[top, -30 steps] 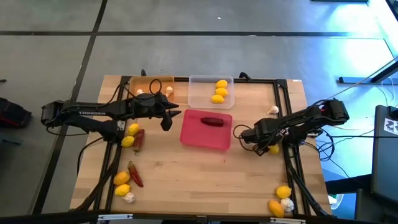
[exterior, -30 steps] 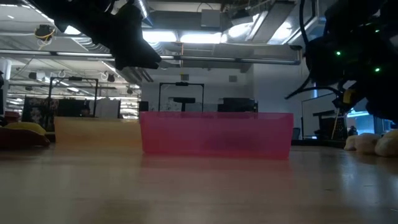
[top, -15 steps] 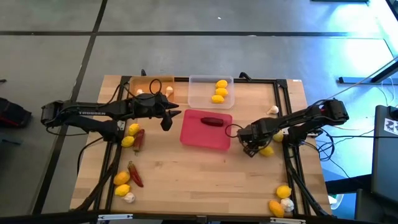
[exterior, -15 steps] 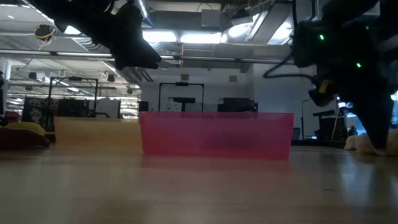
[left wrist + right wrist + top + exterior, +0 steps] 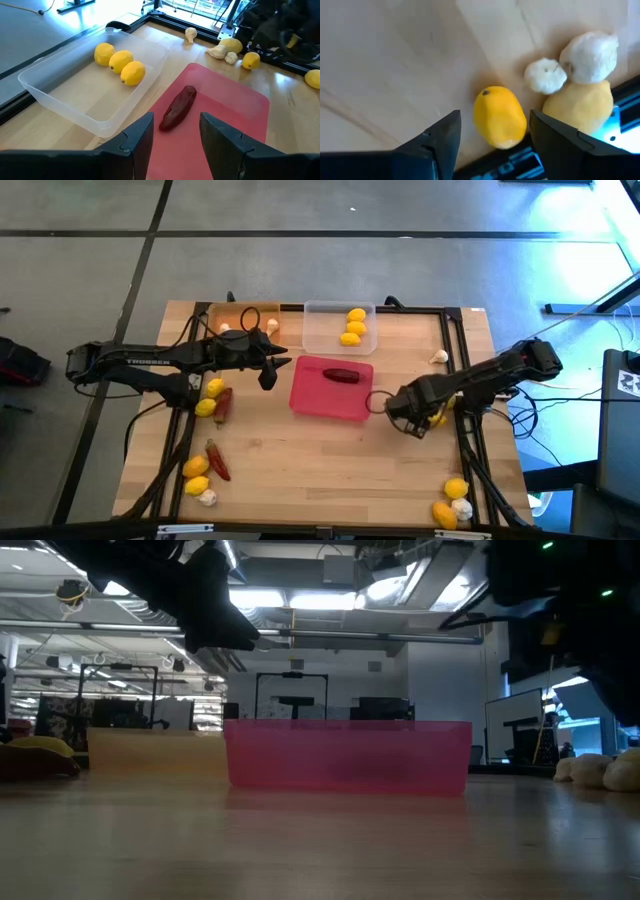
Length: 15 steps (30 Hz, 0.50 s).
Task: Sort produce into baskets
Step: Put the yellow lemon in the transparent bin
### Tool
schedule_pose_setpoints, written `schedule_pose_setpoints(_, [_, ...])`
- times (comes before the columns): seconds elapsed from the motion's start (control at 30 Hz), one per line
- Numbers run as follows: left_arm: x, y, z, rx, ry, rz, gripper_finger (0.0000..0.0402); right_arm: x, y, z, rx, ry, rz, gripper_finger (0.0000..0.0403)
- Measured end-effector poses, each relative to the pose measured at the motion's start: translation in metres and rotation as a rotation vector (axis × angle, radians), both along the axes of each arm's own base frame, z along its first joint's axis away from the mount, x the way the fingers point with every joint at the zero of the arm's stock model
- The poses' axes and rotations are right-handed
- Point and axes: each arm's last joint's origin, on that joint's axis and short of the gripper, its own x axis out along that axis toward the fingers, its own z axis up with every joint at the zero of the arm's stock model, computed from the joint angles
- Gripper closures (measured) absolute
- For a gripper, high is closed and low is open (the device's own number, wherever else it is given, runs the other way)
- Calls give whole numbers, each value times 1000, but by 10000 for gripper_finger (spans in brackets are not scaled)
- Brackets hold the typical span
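With fingers apart above a lemon (image 5: pixel 499 118), the right gripper (image 5: pixel 492 137) risks knocking the touching garlic bulbs (image 5: pixel 546 76) away, while the left gripper (image 5: pixel 175 132) idles empty, fingers apart, just left of the pink tray (image 5: pixel 240 107).

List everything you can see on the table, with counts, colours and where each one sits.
trays: three; orange tray and clear tray at the far side, pink tray mid-table.
lemons: about ten, yellow; three in the clear tray, the rest loose at the left edge, by the right arm and in the near-right corner.
garlic: white; two seen in the orange tray, one at the right edge, others in the near corners.
chilies: three, dark red; one in the pink tray, two loose at the left.
table: one, wooden.
claws: left claw open, left of the pink tray; right claw open, to its right.
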Motion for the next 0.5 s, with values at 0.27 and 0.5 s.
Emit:
schedule_pose_setpoints(0.27, [0,0,0,0,0,0,247,-8,20,0,-45,-3,119,175])
schedule_pose_setpoints(0.5, [0,0,0,1,0,0,247,-19,18,-11,-40,74,115,175])
